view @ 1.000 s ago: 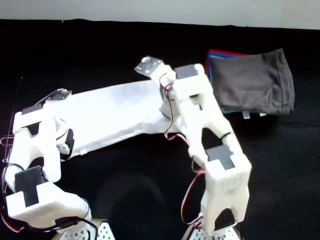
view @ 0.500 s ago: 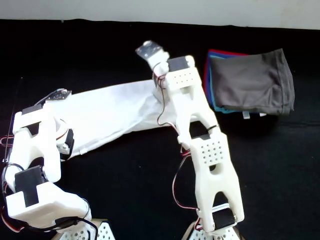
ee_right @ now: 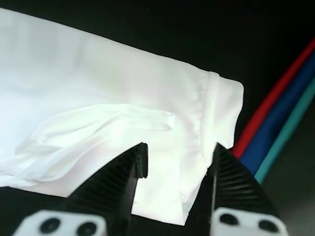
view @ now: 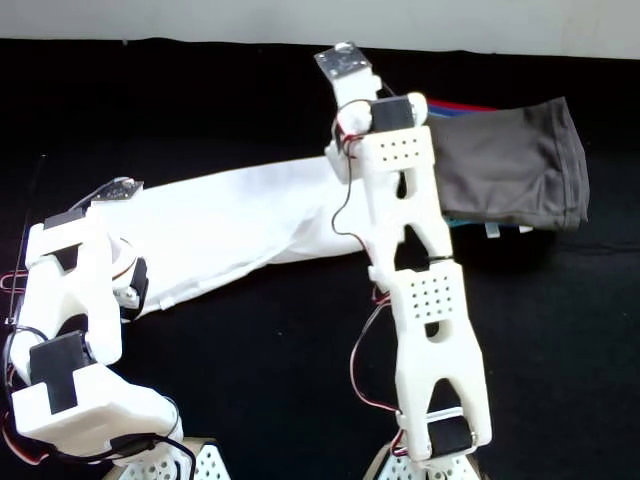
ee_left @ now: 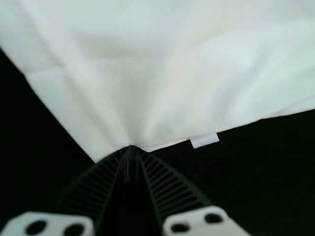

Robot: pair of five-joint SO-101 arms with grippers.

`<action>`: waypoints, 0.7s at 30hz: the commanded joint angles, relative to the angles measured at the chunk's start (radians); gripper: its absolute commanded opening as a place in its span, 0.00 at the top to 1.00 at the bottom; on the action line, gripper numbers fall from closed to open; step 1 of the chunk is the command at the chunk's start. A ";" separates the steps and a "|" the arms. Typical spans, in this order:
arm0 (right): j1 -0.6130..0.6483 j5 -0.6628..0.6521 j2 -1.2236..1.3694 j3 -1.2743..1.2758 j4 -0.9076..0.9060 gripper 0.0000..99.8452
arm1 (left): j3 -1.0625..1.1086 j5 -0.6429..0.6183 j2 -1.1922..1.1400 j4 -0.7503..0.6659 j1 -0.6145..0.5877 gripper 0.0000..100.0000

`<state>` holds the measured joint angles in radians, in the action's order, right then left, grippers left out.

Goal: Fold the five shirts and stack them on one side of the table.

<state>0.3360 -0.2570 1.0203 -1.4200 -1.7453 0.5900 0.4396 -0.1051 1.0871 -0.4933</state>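
Observation:
A long white shirt [view: 230,225], folded into a strip, lies across the black table [view: 250,350]. My left gripper [ee_left: 130,150] is shut on the shirt's near-left edge [ee_left: 162,73], beside a small white tag [ee_left: 204,140]. Over the strip's right end [ee_right: 98,98], my right gripper [ee_right: 179,152] hangs open with nothing between its fingers. In the high view the right arm [view: 400,180] stretches out over that end. At the back right sits a stack of folded shirts with a grey one [view: 510,165] on top; red [ee_right: 275,98], blue and teal edges show below.
The table's far edge meets a pale wall [view: 300,20]. The arm bases stand at the front edge. Black tabletop lies bare at the front between the arms and at the far left.
My right arm has stretched away from its base and swung right, toward the stack, so its wrist now sits over the shirt's right end. The left arm has kept still.

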 commanded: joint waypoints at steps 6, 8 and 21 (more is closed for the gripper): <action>0.122 0.009 -0.131 0.206 -0.022 0.99 | -0.004 0.009 -0.016 -0.012 -0.008 0.99; 0.127 0.009 -0.242 0.366 -0.021 0.99 | -0.004 0.009 -0.016 -0.012 -0.008 0.99; 0.240 0.015 -0.355 0.748 0.260 0.99 | -0.004 0.011 -0.018 -0.012 -0.008 0.99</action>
<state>0.5524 -0.2493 0.6674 -0.6682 -1.5428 0.5900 0.4396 -0.1066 1.0871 -0.4933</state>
